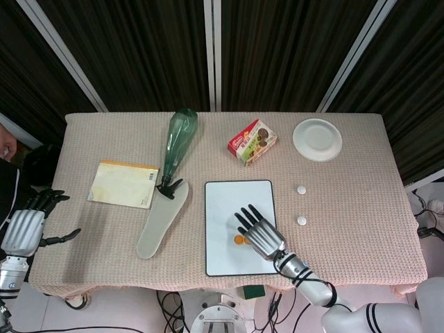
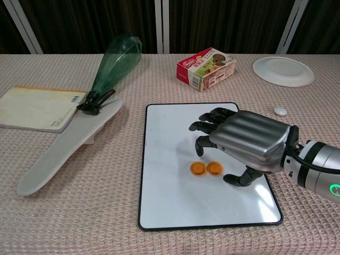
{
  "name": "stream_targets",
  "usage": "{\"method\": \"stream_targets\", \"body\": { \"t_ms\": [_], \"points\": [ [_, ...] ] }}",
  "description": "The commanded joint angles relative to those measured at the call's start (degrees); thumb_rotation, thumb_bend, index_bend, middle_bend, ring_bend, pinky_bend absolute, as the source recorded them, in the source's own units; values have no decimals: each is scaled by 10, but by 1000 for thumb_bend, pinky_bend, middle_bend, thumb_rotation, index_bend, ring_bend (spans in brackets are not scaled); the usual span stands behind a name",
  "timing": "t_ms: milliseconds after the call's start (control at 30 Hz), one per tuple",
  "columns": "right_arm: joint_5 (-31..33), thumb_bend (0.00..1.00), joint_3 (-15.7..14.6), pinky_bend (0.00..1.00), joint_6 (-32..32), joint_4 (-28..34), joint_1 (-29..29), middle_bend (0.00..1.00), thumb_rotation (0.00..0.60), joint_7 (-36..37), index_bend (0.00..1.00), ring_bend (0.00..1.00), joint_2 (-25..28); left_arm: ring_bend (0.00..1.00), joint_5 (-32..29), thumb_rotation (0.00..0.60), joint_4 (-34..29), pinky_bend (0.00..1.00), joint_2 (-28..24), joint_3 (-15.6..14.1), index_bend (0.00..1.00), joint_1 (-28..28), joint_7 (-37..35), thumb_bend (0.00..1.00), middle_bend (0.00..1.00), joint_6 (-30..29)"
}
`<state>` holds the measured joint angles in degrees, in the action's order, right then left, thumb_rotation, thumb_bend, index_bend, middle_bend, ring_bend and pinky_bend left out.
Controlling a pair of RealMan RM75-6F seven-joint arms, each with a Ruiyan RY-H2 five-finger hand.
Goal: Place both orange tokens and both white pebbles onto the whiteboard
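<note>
Since both orange tokens [image 2: 206,169] lie side by side on the whiteboard [image 2: 170,133], touching each other, we judge that half of the task is done and the step in hand is to go for the white pebbles. Our right hand [image 2: 244,146] hovers just above the board, its fingers [image 2: 204,126] loosely curved and apart, holding nothing; the tokens sit free under the fingertips. Our left hand [image 1: 26,225] waits off the left edge of the table [image 1: 361,208], fingers spread and empty.

In the head view the two white pebbles [image 1: 302,205] lie on the cloth to the right of the board, one behind the other, well apart from each other. In the chest view we see only the far one [image 2: 280,111]; the near one is hidden behind our right hand.

To do this step well, we should first lift the hand straight up, so that no finger drags a token off the board. Then we move it to the right, over the near pebble, and come down from above. The pebbles look small and smooth, so we think a pinch between thumb and one finger is better than a full grasp, and the rough cloth may catch the fingertips if we press too low.
</note>
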<state>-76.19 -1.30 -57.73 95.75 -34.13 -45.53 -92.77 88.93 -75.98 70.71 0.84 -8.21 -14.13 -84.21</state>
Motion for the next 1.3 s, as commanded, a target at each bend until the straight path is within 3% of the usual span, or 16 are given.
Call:
{"method": "stream_targets", "body": {
  "t_ms": [33, 333, 533, 867, 1300],
  "points": [
    [-17, 239, -3, 0, -12, 14, 4, 42, 600, 14, 316, 0, 12, 132, 0, 350, -2, 187, -1, 0, 267, -1, 1, 88, 208, 0],
    [-74, 240, -15, 0, -96, 58, 45, 48, 600, 61, 314, 0, 112, 132, 4, 349, -8, 187, -5, 1, 267, 0, 5, 88, 208, -4],
    [-62, 235, -28, 0, -113, 23, 76, 36, 600, 105, 314, 0, 157, 132, 7, 349, -6, 187, -1, -1, 267, -1, 4, 88, 208, -5],
    [-31, 235, -28, 0, -98, -71, 103, 30, 600, 148, 323, 0, 135, 132, 5, 348, -3, 187, -2, 2, 267, 1, -1, 88, 208, -11],
    [-25, 270, -8, 0, -81, -117, 103, 37, 600, 161, 377, 0, 98, 132, 2, 349, 0, 187, 1, 1, 267, -1, -2, 88, 208, -2]
  ]
}}
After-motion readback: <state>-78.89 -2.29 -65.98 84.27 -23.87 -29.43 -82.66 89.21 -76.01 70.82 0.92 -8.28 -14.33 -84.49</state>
